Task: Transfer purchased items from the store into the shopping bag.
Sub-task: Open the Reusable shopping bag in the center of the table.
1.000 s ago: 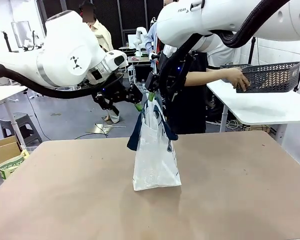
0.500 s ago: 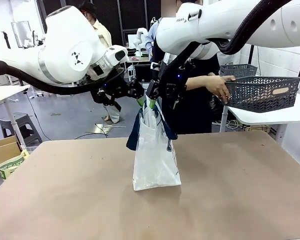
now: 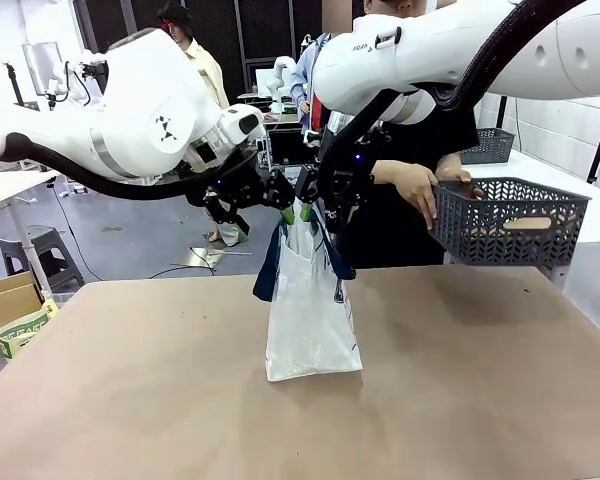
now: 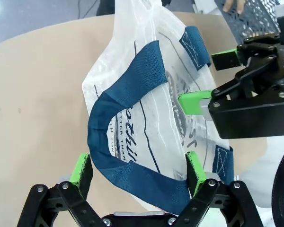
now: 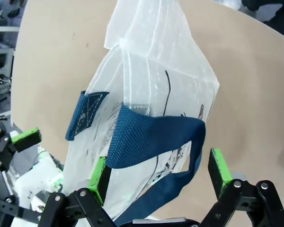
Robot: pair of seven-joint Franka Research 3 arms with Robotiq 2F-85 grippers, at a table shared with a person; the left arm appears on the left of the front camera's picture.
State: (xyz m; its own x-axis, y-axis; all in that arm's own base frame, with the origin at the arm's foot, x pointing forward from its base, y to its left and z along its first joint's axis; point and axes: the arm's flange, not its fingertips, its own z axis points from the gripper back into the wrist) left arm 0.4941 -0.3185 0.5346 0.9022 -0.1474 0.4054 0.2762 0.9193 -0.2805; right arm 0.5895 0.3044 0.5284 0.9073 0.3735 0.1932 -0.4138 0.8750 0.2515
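The shopping bag (image 3: 311, 318) stands upright mid-table, whitish translucent plastic with navy handles. Both grippers hover at its top edge: my left gripper (image 3: 286, 207) on the left side, my right gripper (image 3: 311, 207) beside it. In the left wrist view the left gripper (image 4: 138, 170) is open, with a navy handle (image 4: 128, 94) looping between its green fingers (image 4: 81, 168). In the right wrist view the right gripper (image 5: 159, 174) is open too, with the other handle (image 5: 154, 135) lying between its fingers. A person's hand (image 3: 416, 190) holds a dark grey mesh basket (image 3: 505, 222) right of the bag.
The brown table (image 3: 130, 400) spreads wide around the bag. A second grey basket (image 3: 490, 145) sits farther back on the right. On the floor at left are a cardboard box (image 3: 5, 295) and a stool (image 3: 45, 250). The person stands close behind the bag.
The person has swung the mesh basket down and leftward toward the table. Both grippers have stayed open at the bag's top, and the left arm has shifted slightly.
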